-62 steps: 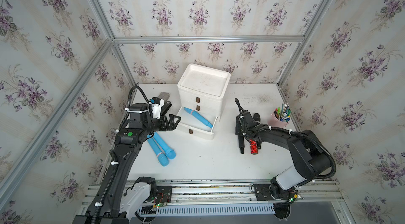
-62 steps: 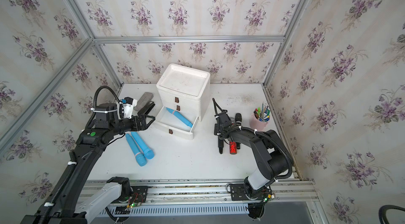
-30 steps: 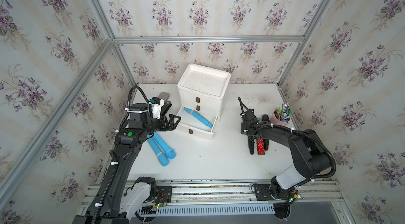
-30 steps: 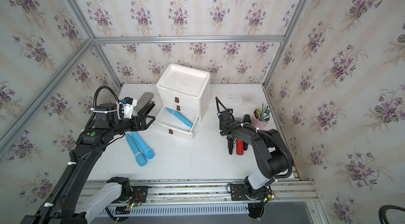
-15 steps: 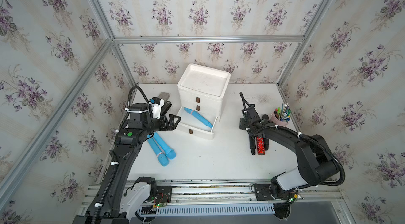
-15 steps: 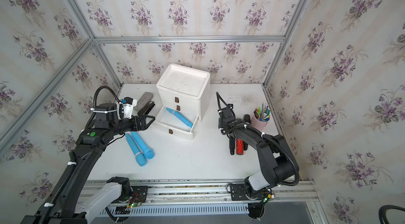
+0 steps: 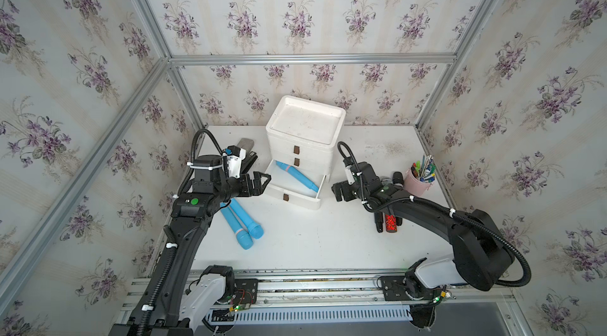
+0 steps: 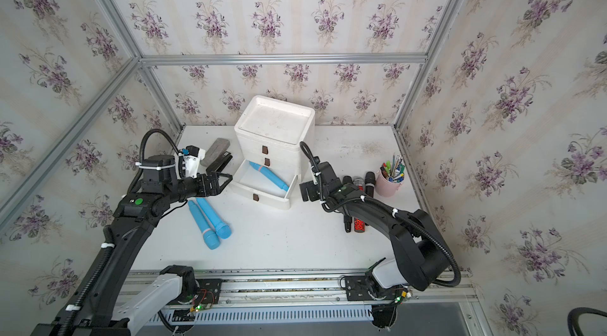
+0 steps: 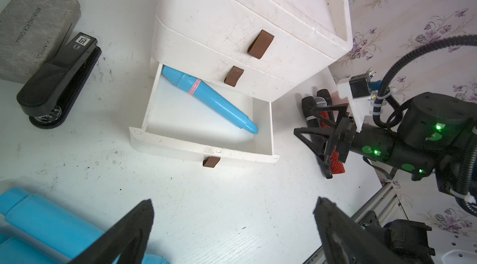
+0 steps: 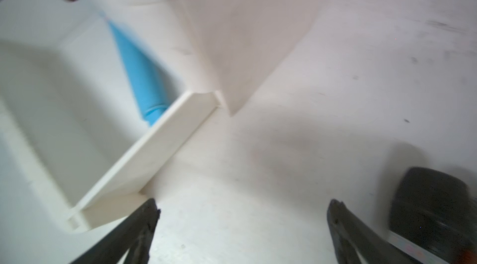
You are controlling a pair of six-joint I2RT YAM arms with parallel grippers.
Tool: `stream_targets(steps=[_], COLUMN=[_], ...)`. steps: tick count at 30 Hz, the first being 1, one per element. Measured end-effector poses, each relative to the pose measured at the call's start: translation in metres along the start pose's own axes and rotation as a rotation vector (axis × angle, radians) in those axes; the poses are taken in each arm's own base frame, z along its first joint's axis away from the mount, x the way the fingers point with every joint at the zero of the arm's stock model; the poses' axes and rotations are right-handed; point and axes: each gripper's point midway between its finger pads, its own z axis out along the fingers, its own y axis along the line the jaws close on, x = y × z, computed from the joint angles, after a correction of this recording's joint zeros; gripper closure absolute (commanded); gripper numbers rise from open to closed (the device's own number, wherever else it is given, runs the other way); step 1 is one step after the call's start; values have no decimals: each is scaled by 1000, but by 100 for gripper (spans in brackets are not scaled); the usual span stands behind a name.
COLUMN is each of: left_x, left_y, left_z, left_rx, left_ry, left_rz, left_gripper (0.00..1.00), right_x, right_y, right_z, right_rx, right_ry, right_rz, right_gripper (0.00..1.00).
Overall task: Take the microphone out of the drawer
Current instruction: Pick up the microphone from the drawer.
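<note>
**Blue microphone unmoved in the drawer; right pincer now free**

The blue microphone [image 7: 297, 177] lies flat in the pulled-out bottom drawer [image 7: 303, 202]. Its long axis runs diagonally, head toward the upper left of the frame and tail toward the drawer's lower right corner. It has not shifted. A second ago the right pincer [image 7: 341, 192] stood narrower at the black microphone [image 7: 378, 223]. That now lies on the table [image 7: 312, 245] beside a red microphone [image 7: 391, 223]. The pincer has swung left to just beside the drawer, wide and empty. The left pincer [image 7: 263, 182] stays wide at the drawer's left.
</note>
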Motion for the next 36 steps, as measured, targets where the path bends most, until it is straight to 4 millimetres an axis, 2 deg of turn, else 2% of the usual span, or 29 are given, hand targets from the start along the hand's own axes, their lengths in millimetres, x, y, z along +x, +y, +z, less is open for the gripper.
stream_targets(steps=[4, 7, 11, 15, 18, 24, 26, 34, 36], left_x=[0, 0, 0, 0, 0, 0, 0, 0, 0], left_y=[0, 0, 0, -1, -1, -1, -2, -2, -2], left_z=[0, 0, -1, -1, -1, -1, -1, -1, -1], left_rx=[0, 0, 1, 1, 1, 5, 7, 9, 9], left_ry=[0, -2, -2, -3, -5, -2, -2, -3, -2], left_rz=[0, 1, 1, 2, 3, 2, 2, 3, 2], left_gripper=[1, 1, 1, 1, 1, 1, 1, 1, 1], right_x=[-7, -14, -33, -54, -59, -69, -71, -63, -58], right_y=[32, 49, 64, 87, 97, 105, 107, 111, 111], right_z=[-5, -11, -17, -11, -2, 20, 28, 60, 69], right_rx=[-76, -130, -203, -295, -334, -340, -339, -314, -292], right_ry=[-29, -54, -86, -85, -60, 2, 20, 87, 100], right_rz=[-113, -155, -157, -145, -131, -111, -110, -96, -102], right_gripper=[0, 2, 8, 12, 14, 20, 30, 51, 53])
